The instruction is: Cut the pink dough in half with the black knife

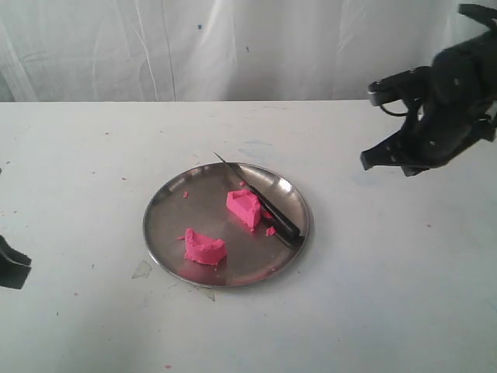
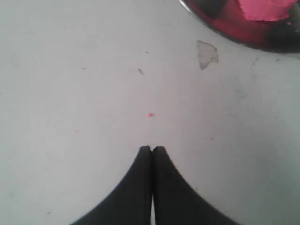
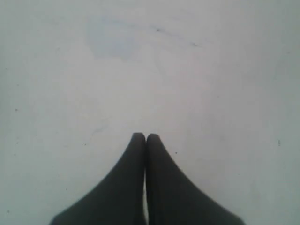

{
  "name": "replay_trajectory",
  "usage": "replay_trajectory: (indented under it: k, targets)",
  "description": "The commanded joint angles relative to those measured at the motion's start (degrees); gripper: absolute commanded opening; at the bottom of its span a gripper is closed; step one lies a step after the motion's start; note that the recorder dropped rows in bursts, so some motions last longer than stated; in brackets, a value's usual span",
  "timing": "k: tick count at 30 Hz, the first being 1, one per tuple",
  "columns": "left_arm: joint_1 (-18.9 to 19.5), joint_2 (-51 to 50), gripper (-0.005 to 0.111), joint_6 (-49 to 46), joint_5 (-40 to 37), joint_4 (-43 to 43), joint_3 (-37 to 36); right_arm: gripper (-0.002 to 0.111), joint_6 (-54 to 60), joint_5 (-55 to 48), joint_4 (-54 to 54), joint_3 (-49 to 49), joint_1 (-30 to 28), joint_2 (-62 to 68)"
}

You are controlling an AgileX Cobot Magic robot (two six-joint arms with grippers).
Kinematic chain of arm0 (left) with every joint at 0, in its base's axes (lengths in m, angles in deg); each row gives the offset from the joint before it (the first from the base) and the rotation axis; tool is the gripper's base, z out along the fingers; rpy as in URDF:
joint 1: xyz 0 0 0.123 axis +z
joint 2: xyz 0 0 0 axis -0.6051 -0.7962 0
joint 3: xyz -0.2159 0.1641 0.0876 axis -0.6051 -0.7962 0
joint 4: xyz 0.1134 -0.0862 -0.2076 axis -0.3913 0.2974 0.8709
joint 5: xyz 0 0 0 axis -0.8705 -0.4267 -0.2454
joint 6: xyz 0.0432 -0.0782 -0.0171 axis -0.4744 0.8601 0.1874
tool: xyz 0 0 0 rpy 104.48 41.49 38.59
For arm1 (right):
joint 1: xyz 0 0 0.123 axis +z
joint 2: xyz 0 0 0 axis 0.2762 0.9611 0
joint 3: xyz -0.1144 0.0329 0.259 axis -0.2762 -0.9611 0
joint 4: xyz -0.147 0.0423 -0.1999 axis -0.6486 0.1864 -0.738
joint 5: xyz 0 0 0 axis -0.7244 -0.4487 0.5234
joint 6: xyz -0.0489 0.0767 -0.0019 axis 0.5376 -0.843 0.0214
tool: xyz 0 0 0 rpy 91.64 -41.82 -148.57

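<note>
The pink dough lies in two rough wedge chunks on the steel plate (image 1: 167,203): one chunk (image 1: 204,248) at the plate's near left, the other (image 1: 245,207) near the middle. The near-left chunk also shows in the left wrist view as pink dough (image 2: 262,8) inside the plate rim (image 2: 220,33). The black knife (image 1: 264,204) rests on the plate beside the middle chunk, tip pointing to the far left. My left gripper (image 2: 152,148) is shut and empty over bare table, left of the plate. My right gripper (image 3: 145,136) is shut and empty, raised at the far right (image 1: 371,161).
Tiny pink crumbs (image 1: 185,194) dot the plate, and one crumb (image 2: 150,114) lies on the white table ahead of my left gripper. A clear scrap (image 2: 206,53) lies near the plate's rim. A white cloth backdrop (image 1: 233,47) hangs behind the table.
</note>
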Motion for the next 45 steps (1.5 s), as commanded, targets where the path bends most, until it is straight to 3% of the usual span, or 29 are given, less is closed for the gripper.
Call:
replay_trajectory:
  k: [1,3,8,11,17,27,39,45]
  targets:
    - [0.06,9.71,0.0,17.53,0.17,-15.76,-0.06,0.0,-2.13,16.31,0.05,-12.07,-2.99,-8.73]
    - [0.06,15.49,0.0,22.13,1.2,-17.31,-0.06,0.0,-3.26,23.03,0.07,-17.14,-3.1,-12.82]
    - [0.06,30.42,0.0,22.7,6.8,-16.94,-1.65,0.0,-7.1,40.08,0.34,-28.66,-2.48,-27.65]
    - [0.06,37.65,0.0,22.7,7.29,-16.7,-1.65,0.0,-9.24,44.09,0.34,-32.29,-2.39,-39.45]
    - [0.06,46.8,0.0,22.7,7.19,-16.7,-1.65,0.0,-7.78,41.34,0.09,-37.76,-2.39,-65.72]
    - [0.06,49.05,0.0,22.04,3.38,-16.79,-1.65,0.0,-5.78,27.24,-0.04,-45.99,-2.39,-95.62]
    - [0.06,49.05,0.0,22.04,3.51,-16.79,-1.65,0.0,-7.78,22.12,-0.3,-46.98,-2.39,-102.46]
    - [0.06,49.05,0.0,22.04,3.51,-16.79,-1.65,0.0,-3.63,26.89,-0.74,-47.73,-2.87,-102.46]
